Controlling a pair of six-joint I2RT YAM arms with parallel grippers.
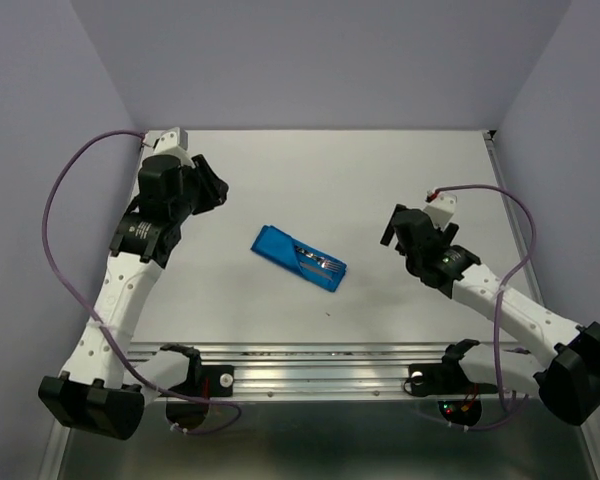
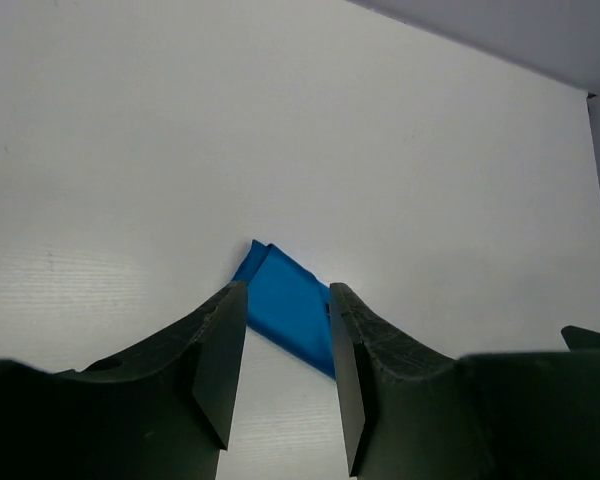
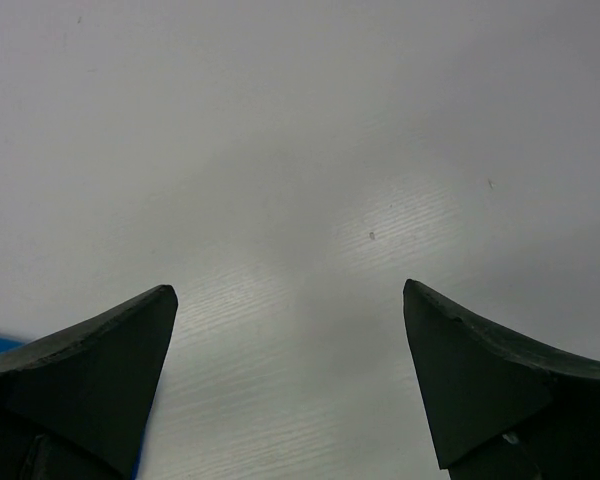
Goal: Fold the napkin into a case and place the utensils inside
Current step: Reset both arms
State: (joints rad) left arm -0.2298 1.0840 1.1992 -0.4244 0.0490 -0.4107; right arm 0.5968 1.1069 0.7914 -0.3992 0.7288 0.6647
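On the table [image 1: 380,180] lies the case [image 1: 278,246], utensils [image 1: 320,263] at its right end.

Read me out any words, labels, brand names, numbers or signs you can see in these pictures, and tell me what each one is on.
None can be read. No word, number, brand or sign can be read on the blue napkin case, the silver utensils showing at it, the white table, the left arm or the right arm. Any marks on the arm housings are too small to make out.
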